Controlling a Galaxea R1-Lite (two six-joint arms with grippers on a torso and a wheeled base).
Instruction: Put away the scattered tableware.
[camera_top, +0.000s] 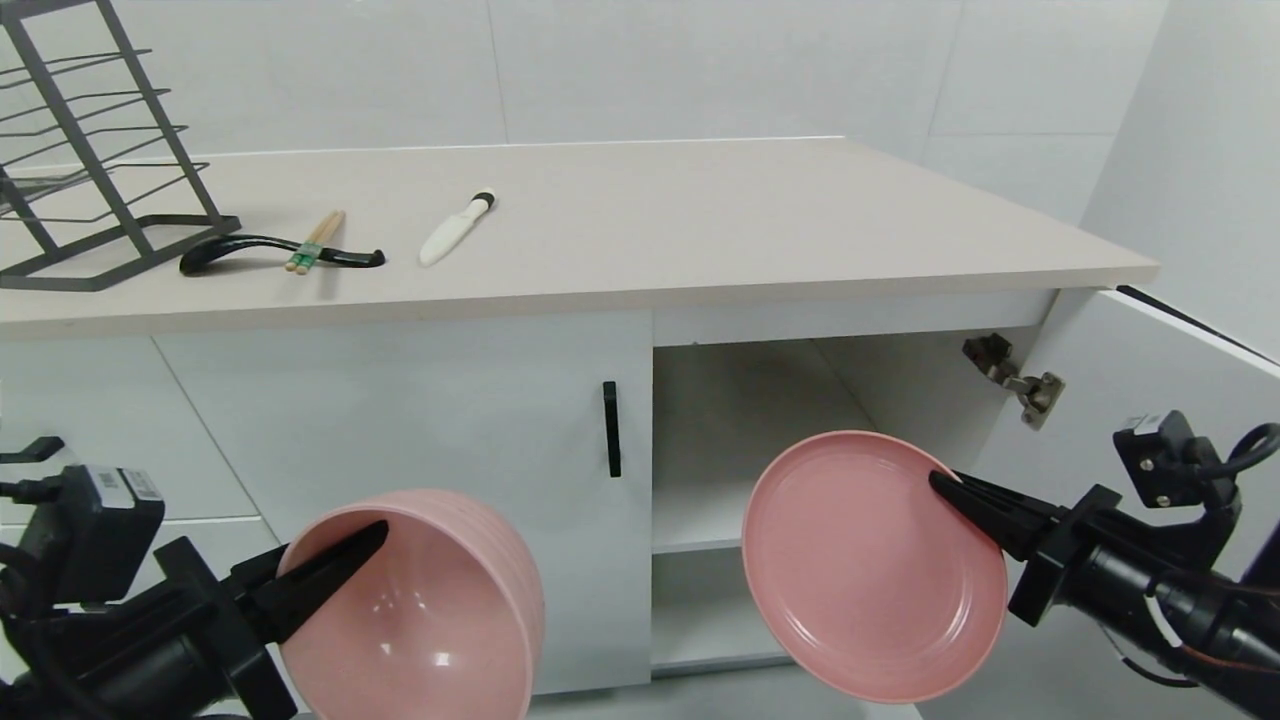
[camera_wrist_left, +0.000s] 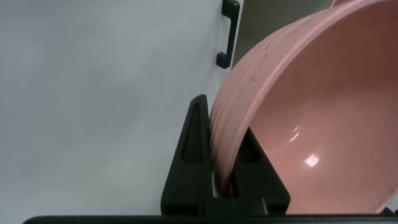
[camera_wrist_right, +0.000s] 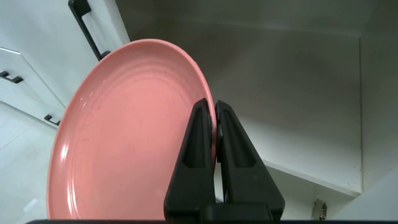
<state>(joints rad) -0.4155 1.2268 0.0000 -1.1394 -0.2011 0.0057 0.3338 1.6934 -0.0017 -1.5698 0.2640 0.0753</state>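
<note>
Pink bowl (camera_top: 440, 610): rim clamped in left gripper (camera_top: 378, 532), facing closed cabinet door (camera_top: 400, 400).
Pink plate (camera_top: 870, 565): rim clamped in right gripper (camera_top: 937, 482), just before open cabinet shelf (camera_top: 700, 520).
Nearer arm: right.

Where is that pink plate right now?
In the head view, the pink plate is on the robot's right, gripped at its rim by the right end effector, tilted in front of the open cabinet.

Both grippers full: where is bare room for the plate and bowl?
The open cabinet's shelf, behind the plate, looks bare. The countertop is free from the white utensil rightward to its edge. Crowded: its left end, with rack, ladle and chopsticks.
</note>
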